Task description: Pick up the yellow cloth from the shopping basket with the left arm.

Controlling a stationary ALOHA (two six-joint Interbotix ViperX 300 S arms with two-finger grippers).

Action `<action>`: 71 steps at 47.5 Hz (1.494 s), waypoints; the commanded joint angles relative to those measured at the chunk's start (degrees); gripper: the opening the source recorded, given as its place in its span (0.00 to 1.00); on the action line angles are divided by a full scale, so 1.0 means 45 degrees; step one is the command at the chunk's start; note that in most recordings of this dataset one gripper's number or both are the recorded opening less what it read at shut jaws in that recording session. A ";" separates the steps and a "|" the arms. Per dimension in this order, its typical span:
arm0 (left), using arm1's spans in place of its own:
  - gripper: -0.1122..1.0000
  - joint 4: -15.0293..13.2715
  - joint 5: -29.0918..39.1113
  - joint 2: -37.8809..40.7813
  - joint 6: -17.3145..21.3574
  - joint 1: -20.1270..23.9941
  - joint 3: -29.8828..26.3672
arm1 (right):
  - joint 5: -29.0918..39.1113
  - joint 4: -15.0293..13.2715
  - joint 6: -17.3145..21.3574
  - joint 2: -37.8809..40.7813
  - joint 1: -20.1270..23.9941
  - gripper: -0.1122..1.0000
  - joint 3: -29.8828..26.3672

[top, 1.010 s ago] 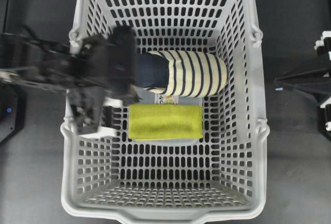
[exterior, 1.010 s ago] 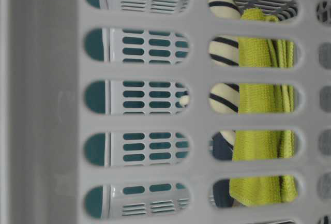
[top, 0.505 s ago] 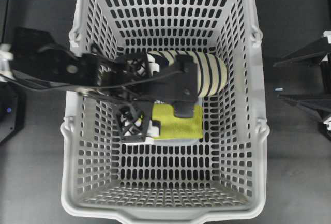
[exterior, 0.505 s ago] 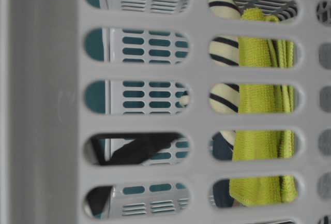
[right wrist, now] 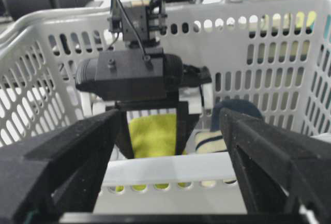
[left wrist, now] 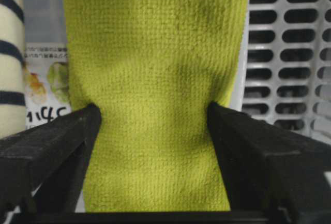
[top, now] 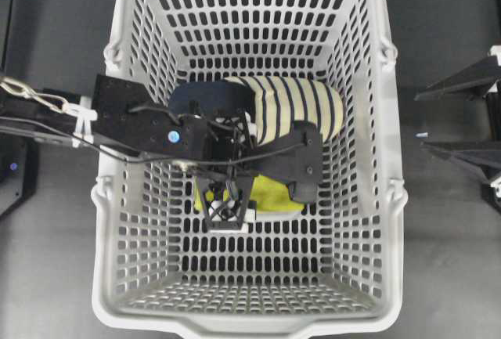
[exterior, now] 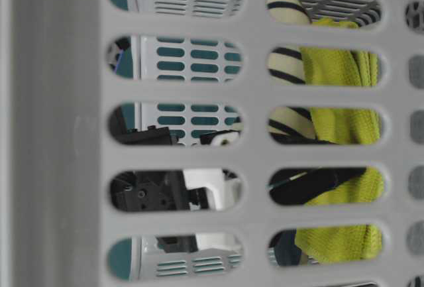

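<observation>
The yellow cloth point(top: 275, 193) lies on a clear container in the light-grey shopping basket point(top: 391, 198), just in front of the striped slipper point(top: 301, 112). My left gripper point(top: 239, 186) is down inside the basket and open. Its black fingers point(left wrist: 57, 141) stand on either side of the cloth point(left wrist: 155, 79) and press against its long edges, which dent inward. The cloth still rests on the container. It also shows in the table-level view point(exterior: 338, 128) and between the fingers in the right wrist view point(right wrist: 152, 133). My right gripper point(top: 419, 122) is open and empty outside the basket's right wall.
A printed label point(left wrist: 49, 87) on a clear container lies under the cloth, next to the slipper point(left wrist: 8, 53). The basket's slotted walls point(exterior: 59, 128) enclose the left gripper on all sides. The basket rim point(right wrist: 170, 167) stands just before my right gripper point(right wrist: 169, 115).
My left arm swung over the basket's left rim to the cloth and came down on it with a finger at each side. The cloth has bunched slightly. The right gripper's fingers spread early, then stayed still.
</observation>
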 commanded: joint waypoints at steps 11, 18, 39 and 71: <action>0.38 0.0020 0.0000 -0.0410 0.0254 -0.0078 0.0078 | -0.0059 0.0039 0.0000 -0.0156 -0.0020 0.77 -0.0059; 0.24 0.0039 0.0918 -0.0937 0.0254 -0.0039 -0.0801 | 0.0117 0.0039 0.0000 -0.0371 0.0000 0.77 0.0039; 0.24 0.0020 0.8711 -0.0977 0.0254 -0.0059 -0.9668 | 0.0625 0.0039 0.0000 -0.0488 0.0000 0.76 0.0059; 0.24 0.0020 1.0605 0.0313 0.0254 0.0059 -1.1855 | 0.0781 0.0039 0.0000 -0.0508 -0.0020 0.76 0.0078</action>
